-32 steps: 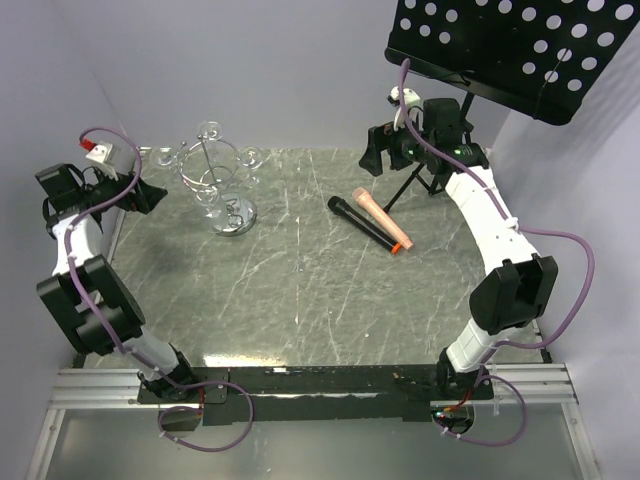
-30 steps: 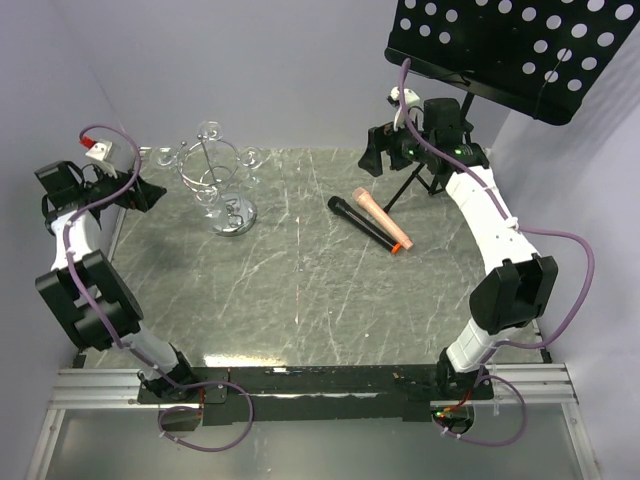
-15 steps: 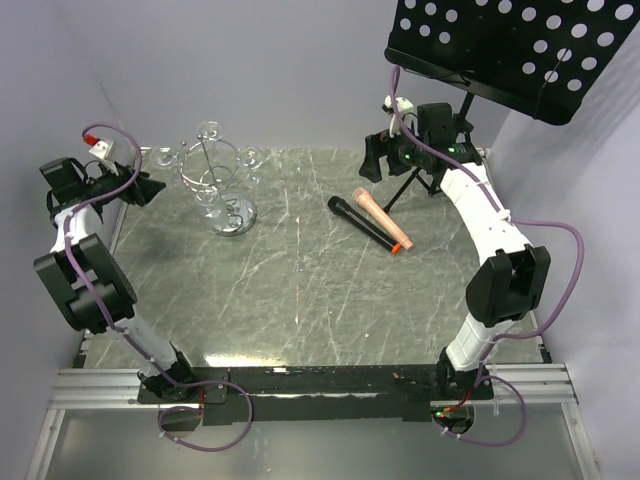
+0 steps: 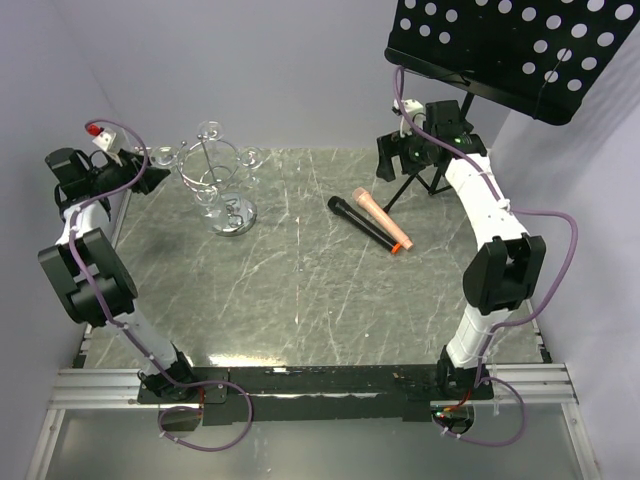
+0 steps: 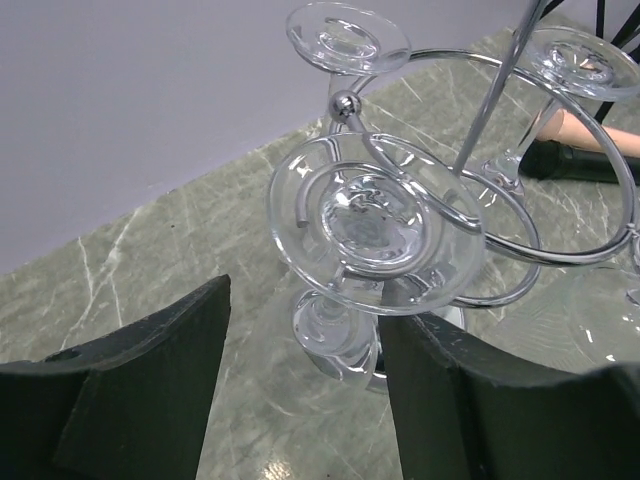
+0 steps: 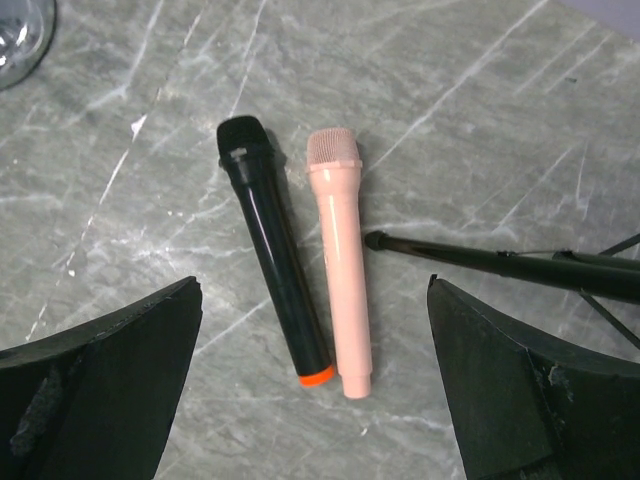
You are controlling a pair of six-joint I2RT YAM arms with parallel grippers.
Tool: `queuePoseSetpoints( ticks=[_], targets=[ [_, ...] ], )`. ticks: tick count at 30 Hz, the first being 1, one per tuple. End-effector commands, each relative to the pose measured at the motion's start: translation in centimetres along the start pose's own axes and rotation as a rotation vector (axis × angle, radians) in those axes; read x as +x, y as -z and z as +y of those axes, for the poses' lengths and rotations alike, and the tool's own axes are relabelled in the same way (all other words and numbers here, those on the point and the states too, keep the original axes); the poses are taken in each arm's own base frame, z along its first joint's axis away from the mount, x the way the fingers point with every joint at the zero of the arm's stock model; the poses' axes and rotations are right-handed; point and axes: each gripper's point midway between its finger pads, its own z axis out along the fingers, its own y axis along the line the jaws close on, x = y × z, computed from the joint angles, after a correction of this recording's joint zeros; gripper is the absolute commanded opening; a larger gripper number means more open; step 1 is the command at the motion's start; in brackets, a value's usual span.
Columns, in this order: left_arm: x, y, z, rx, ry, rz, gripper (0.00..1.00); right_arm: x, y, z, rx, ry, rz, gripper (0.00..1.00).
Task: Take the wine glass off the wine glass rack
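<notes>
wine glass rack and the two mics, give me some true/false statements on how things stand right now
1. The wine glass nearest the left gripper hangs foot-up on the wine glass rack. True.
2. The left gripper has clamped that glass. False: its fingers stand apart, short of it.
3. The black microphone and pink microphone lie side by side on the table. True.
4. The right gripper holds the pink microphone. False: it is open and empty above both.
</notes>
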Motion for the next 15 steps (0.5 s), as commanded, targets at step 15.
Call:
queuePoseSetpoints(
  ticks=[15],
  targets=[
    [0.2,-2.2,-1.0,0.122,-0.061,-0.05,0.61,-0.6,2.2,-1.6,0.072,0.105,0.046,1.0]
  ],
)
